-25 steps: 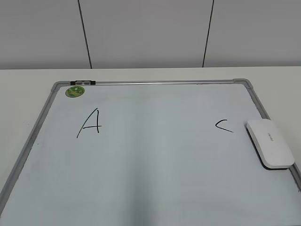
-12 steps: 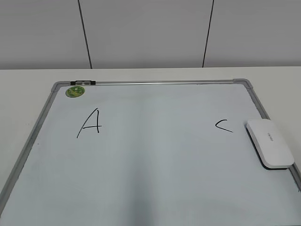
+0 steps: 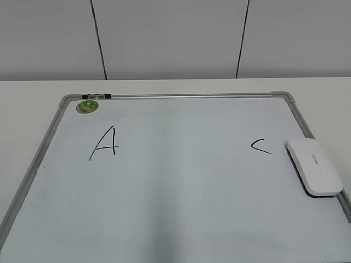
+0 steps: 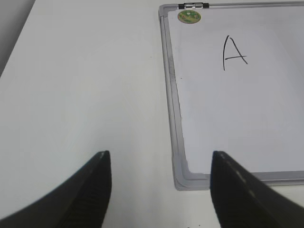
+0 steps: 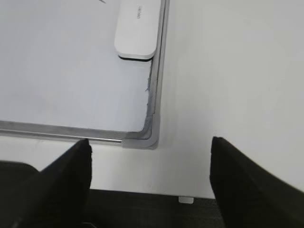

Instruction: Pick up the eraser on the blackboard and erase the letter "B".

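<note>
The blackboard (image 3: pixel 181 192) lies flat on the table. The white eraser (image 3: pixel 315 166) rests on its right edge beside the small "C" (image 3: pixel 261 146); it also shows in the right wrist view (image 5: pixel 137 28). No letter "B" shows on the board; the middle between the "A" (image 3: pixel 105 143) and the "C" is blank. My left gripper (image 4: pixel 159 159) is open and empty above the board's near left corner (image 4: pixel 183 178). My right gripper (image 5: pixel 149 142) is open and empty above the near right corner (image 5: pixel 147 137). Neither gripper shows in the exterior view.
A round green sticker (image 3: pixel 86 106) sits at the board's far left corner, next to a small clip (image 3: pixel 96 96) on the frame. Bare white table (image 4: pixel 85 85) lies left of the board and right of it (image 5: pixel 228 71). The table's front edge shows below my right gripper.
</note>
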Controlling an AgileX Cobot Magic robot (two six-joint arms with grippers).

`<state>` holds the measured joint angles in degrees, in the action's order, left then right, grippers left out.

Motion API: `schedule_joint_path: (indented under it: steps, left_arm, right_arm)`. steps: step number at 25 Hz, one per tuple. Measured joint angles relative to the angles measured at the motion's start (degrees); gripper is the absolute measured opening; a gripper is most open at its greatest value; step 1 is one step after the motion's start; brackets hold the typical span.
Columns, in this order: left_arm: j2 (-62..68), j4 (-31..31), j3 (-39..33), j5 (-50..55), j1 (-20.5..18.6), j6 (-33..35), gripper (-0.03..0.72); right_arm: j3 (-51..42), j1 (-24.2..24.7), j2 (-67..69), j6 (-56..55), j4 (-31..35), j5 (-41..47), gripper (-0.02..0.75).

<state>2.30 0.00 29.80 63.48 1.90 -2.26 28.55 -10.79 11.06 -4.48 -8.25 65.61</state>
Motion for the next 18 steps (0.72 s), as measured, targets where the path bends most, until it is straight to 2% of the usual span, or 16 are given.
schedule_joint_path:
  steps: [6,18]
  left_arm:
    - [-1.41,0.00,0.00,-0.13,0.00,0.00,0.493]
    - [-1.41,0.00,0.00,-0.13,0.00,0.00,0.493]
  right_arm:
    - [0.00,7.67,-7.33,0.00,0.00,0.00,0.573]
    - [0.00,8.68,-12.06,0.00,0.00,0.21,0.573]
